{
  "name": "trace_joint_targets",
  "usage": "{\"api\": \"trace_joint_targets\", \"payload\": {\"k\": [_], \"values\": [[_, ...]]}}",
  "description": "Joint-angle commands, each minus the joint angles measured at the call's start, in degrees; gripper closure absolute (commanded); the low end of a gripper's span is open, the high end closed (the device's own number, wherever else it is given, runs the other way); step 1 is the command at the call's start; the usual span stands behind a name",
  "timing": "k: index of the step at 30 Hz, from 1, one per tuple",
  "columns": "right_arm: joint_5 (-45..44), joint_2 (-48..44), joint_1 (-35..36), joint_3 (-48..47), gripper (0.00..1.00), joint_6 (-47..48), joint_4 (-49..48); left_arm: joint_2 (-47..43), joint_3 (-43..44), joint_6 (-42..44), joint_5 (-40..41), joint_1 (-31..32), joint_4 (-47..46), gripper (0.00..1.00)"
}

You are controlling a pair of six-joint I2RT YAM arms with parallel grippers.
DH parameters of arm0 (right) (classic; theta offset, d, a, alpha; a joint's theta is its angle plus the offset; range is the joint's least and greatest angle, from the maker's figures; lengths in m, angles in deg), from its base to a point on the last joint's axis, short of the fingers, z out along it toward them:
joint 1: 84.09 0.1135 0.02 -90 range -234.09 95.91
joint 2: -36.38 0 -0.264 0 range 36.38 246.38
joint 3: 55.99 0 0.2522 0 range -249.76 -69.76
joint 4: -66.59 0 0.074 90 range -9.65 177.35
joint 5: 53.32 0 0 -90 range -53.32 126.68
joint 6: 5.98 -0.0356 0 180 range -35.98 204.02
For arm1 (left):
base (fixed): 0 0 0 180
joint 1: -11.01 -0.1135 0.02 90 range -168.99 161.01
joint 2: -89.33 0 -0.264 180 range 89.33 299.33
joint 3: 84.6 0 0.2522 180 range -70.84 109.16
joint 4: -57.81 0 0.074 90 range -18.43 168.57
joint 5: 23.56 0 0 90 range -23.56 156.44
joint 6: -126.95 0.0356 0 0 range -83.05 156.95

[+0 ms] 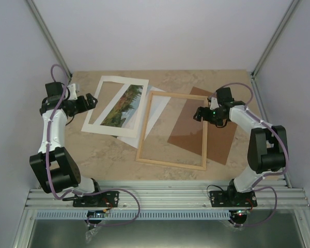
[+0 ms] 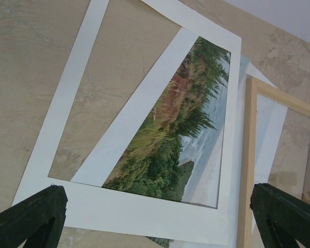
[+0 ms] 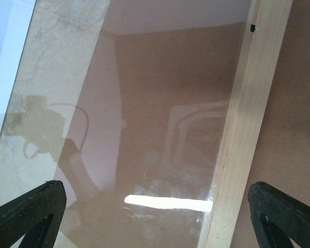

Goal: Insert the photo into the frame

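The white mat [image 1: 106, 130] covers part of the photo [image 1: 125, 106], which you see thru its window, left of the frame [image 1: 170, 164]. Frame holds only glass [image 3: 160, 129] and lies on a white sheet [image 1: 128, 139] & brown backing panel [image 1: 219, 137]. Glass reflections show in right wrist cam only. Your left gripper [image 1: 92, 101] and right gripper [image 1: 197, 113]: jaws fully apart, nothing held.

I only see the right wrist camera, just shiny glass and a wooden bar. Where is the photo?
Observer: The photo lies left of the frame, tucked crookedly under a white mat.
Operator: Is the other arm holding it?
Observer: No, the left end effector hangs open by the mat's left edge, holding nothing.
Operator: What's under the frame's other side?
Observer: Its left slat rests on a plain white sheet.
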Motion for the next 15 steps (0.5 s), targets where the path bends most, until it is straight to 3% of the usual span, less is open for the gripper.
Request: {"api": "trace_joint_targets", "payload": {"k": [1, 7, 15], "values": [[-0.59, -0.49, -0.27, -1.20, 0.05, 7.22, -0.98, 0.21, 0.70, 2.12, 1.89, 0.52, 0.41, 0.00], [-1.39, -0.55, -0.49, 1.07, 0.27, 12.42, -2.48, 0.32, -0.61, 8.62, 6.51, 4.08, 2.65, 0.00], [-4.56, -0.11, -0.90, 5.13, 0.35, 12.82, -6.75, 0.23, -6.11, 14.53, 9.37, 9.70, 1.96, 0.01]]}}
